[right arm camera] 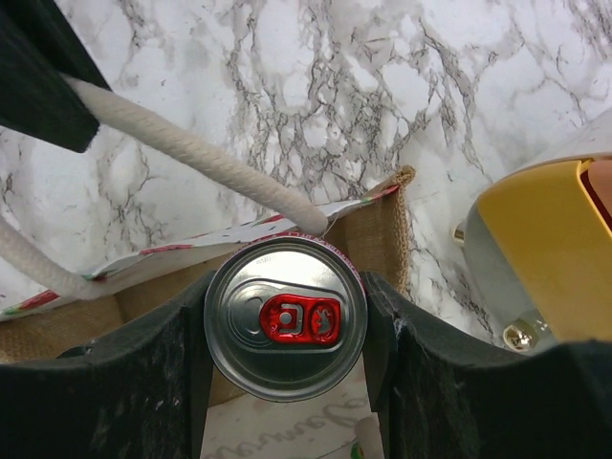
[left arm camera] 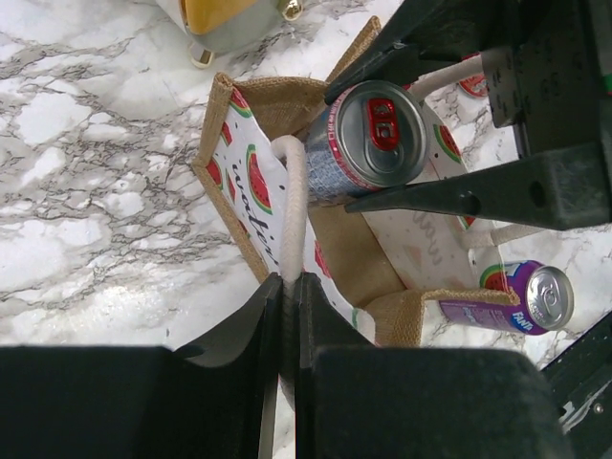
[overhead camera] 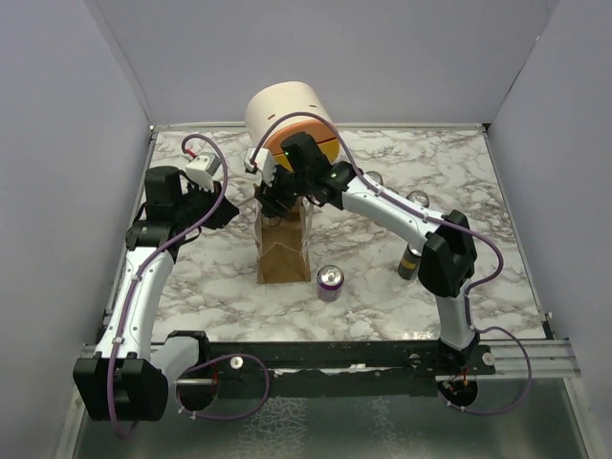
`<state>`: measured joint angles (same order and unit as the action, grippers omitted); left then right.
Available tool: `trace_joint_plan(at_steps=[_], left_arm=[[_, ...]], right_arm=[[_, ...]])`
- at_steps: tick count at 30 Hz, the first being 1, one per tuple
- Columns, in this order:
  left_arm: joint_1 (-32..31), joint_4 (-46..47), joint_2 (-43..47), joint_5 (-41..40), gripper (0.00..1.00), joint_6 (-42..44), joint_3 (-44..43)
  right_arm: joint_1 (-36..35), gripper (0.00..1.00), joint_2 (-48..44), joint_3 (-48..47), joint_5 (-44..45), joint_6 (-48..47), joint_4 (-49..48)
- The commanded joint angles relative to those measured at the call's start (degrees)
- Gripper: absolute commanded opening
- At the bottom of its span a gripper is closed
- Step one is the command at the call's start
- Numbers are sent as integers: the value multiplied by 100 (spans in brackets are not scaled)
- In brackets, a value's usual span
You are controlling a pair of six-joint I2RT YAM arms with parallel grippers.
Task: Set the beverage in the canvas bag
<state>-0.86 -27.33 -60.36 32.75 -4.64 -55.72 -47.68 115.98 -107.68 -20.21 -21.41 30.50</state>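
Left gripper (left arm camera: 290, 287) pinched shut on the canvas bag (left arm camera: 277, 100) by its rope handle (left arm camera: 295, 201), mouth open. Right gripper (right arm camera: 287, 316) clamped on red-tab can (left arm camera: 378, 129) at the opening. Remaining: lower, release.

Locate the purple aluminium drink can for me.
In the top view, the purple aluminium drink can stands on the marble table, just right of the tan canvas bag and outside it.

Red-tabbed can (left arm camera: 371, 134) at canvas bag (left arm camera: 275, 100) opening
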Motion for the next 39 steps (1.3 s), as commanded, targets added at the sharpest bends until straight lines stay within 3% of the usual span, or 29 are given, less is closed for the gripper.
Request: trace_joint_plan(at_steps=[1,10,33,39], left_arm=[[25,112,182,-84,0,-72,72],[25,44,234,-336,0,-29,68],[25,19,268,-214,0,12,185],[19,64,333,-133,0,7,240]], right_arm=[[-40,1,37,173,248,126,-1043],[-37,1,273,537,428,319,-1688],[-31,1,880,388,671,768,-1800],[-31,8,993,419,728,824,-1698]])
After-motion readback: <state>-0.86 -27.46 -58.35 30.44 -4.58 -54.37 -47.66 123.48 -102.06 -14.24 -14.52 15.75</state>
